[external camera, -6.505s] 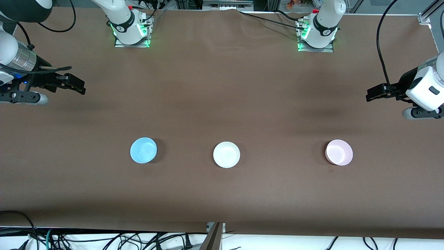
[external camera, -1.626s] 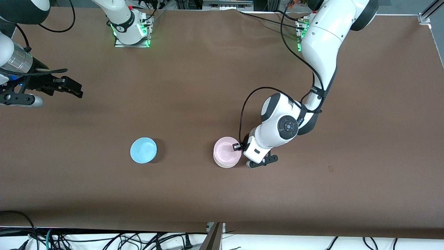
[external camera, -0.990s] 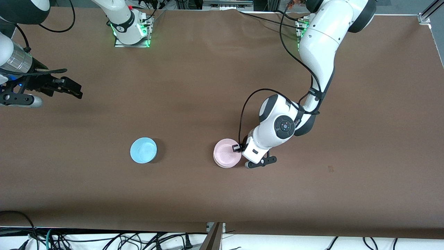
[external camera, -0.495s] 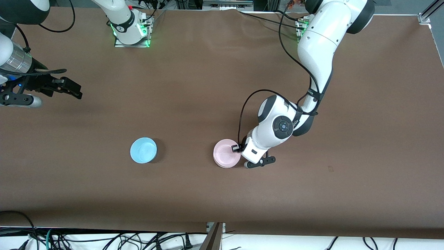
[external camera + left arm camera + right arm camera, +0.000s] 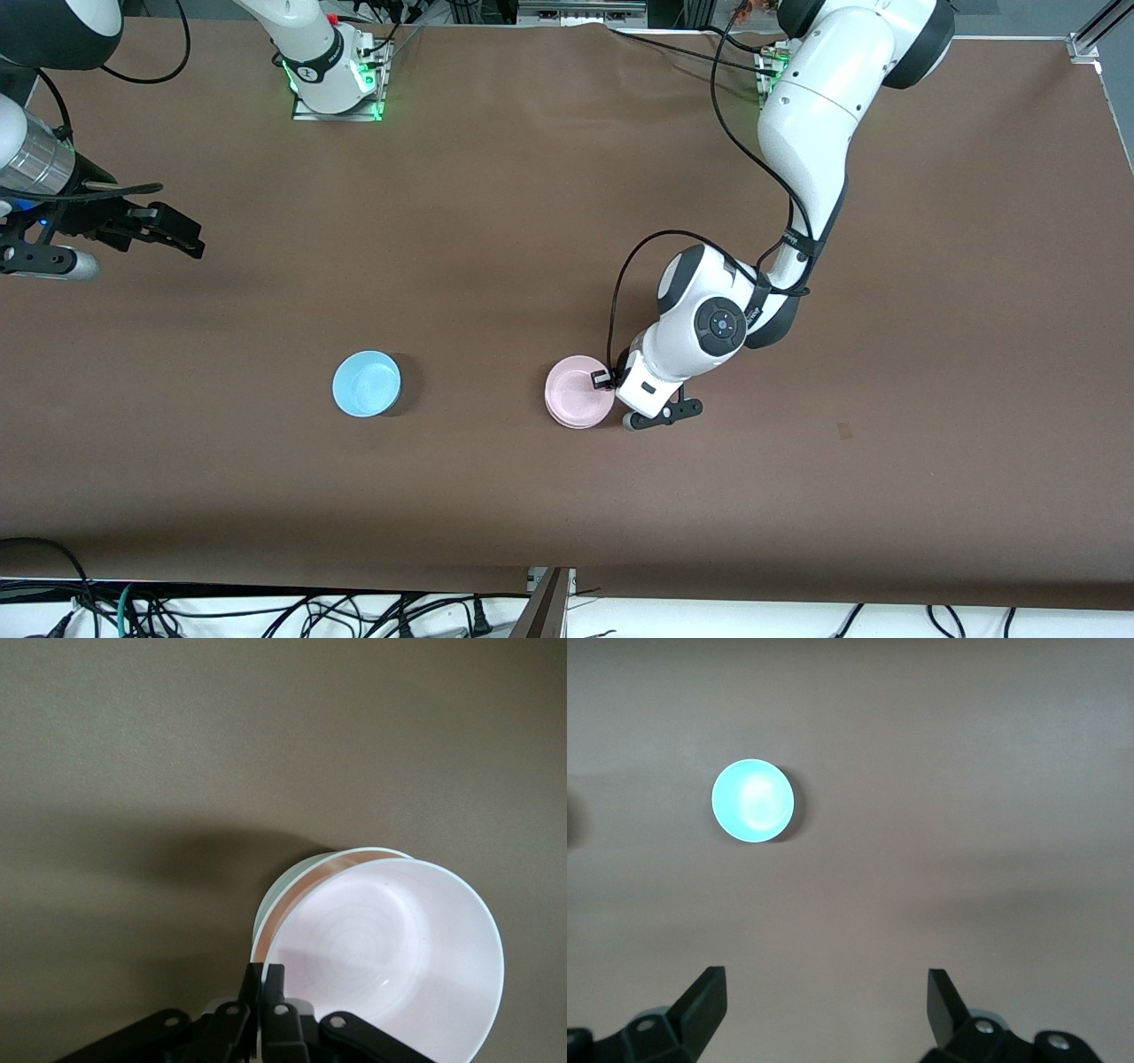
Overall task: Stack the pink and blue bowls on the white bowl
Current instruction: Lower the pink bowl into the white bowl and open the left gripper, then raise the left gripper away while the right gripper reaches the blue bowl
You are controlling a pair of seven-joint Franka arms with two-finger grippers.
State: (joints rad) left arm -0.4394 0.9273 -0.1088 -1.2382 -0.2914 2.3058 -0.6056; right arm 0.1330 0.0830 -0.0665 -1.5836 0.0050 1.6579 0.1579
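The pink bowl [image 5: 576, 399] is nested on the white bowl [image 5: 576, 426] at mid-table; only a sliver of white rim shows under it. My left gripper [image 5: 604, 379] is shut on the pink bowl's rim at the side toward the left arm's end. In the left wrist view the fingers [image 5: 264, 973] pinch the pink bowl [image 5: 381, 948], and the white bowl's rim [image 5: 292, 877] shows past it, slightly offset. The blue bowl [image 5: 366, 383] sits alone toward the right arm's end and shows in the right wrist view [image 5: 752, 801]. My right gripper [image 5: 182, 237] is open, empty and waits there [image 5: 824, 981].
The brown table [image 5: 567, 221] carries only the three bowls. The arm bases [image 5: 332, 75] stand along its edge farthest from the front camera. Cables hang below the table edge nearest that camera.
The left arm carried the pink bowl from its end of the table onto the white bowl. In the last second it settled slightly lower. The right gripper drifted a little.
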